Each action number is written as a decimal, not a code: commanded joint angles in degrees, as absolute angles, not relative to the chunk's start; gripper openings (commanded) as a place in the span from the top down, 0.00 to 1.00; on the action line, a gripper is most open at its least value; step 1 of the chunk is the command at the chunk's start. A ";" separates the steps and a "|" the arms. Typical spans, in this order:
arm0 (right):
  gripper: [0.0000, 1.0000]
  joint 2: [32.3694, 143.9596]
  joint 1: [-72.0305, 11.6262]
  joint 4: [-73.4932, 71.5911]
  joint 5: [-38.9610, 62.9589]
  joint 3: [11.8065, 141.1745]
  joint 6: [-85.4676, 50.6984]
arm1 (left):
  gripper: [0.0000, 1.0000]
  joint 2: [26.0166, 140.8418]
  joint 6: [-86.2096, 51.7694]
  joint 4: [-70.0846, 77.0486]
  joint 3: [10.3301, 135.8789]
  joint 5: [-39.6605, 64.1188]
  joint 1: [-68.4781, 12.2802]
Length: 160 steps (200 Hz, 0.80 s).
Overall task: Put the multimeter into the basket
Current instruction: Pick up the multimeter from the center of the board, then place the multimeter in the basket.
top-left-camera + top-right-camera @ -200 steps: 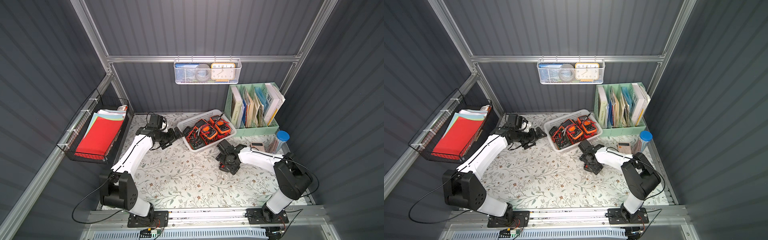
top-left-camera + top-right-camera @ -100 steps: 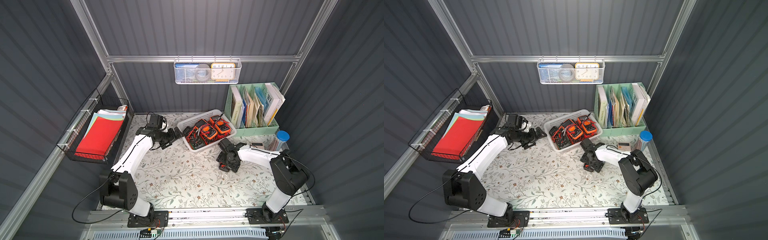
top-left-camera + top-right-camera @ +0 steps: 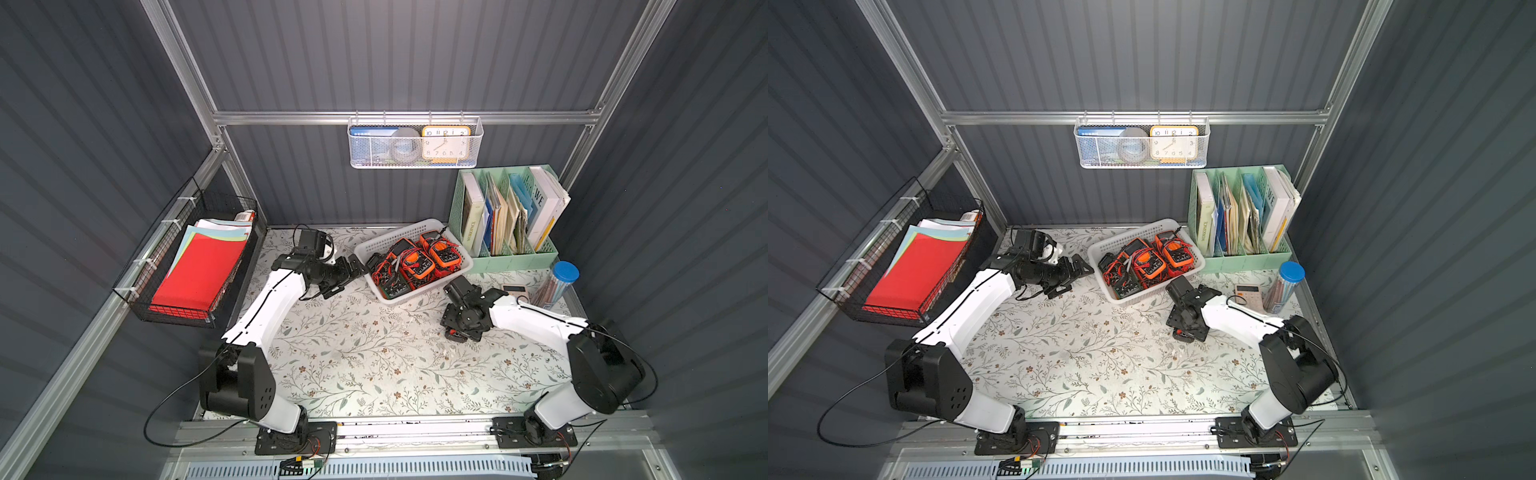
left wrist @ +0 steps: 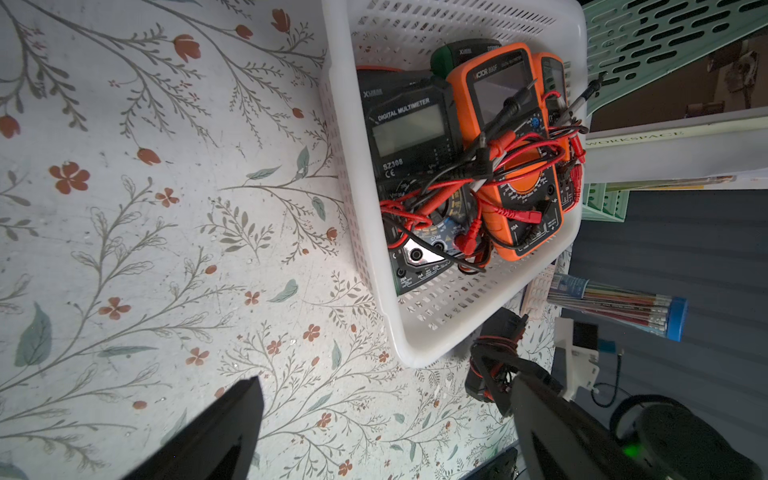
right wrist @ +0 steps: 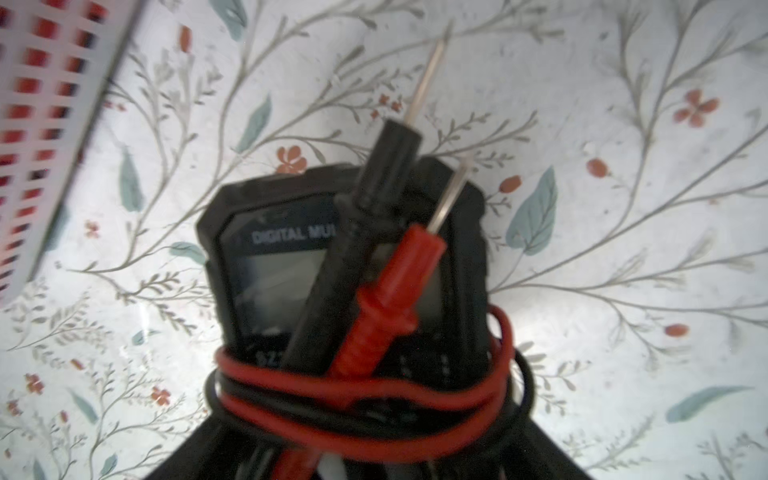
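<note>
ribbed grey walls, aluminium frame, floral table; lighting seemingly overhead.

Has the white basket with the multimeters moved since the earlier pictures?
No. The basket stays in the same place in both top views, with one end close to the green file holder.

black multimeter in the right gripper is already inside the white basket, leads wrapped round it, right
No: the black multimeter is held in the right gripper, outside the white basket, as the right wrist view shows. Its leads are wrapped round it.
</note>
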<state>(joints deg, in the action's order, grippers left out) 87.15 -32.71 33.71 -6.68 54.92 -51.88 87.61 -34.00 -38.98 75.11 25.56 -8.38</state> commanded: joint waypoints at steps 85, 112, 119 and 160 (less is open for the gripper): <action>0.48 87.05 -31.56 33.91 -6.40 77.90 -29.98 | 0.01 91.27 -26.83 -45.01 78.27 27.80 -12.36; 0.48 93.25 -31.46 33.08 -2.27 86.19 -24.97 | 0.01 91.03 -26.59 -45.62 77.65 26.28 -12.83; 0.48 95.42 -31.46 33.97 -1.52 88.98 -23.78 | 0.01 90.75 -26.59 -45.78 77.59 25.63 -12.83; 0.48 105.65 -31.55 39.37 0.18 101.93 -17.97 | 0.01 89.43 -27.24 -47.39 77.54 19.69 -12.83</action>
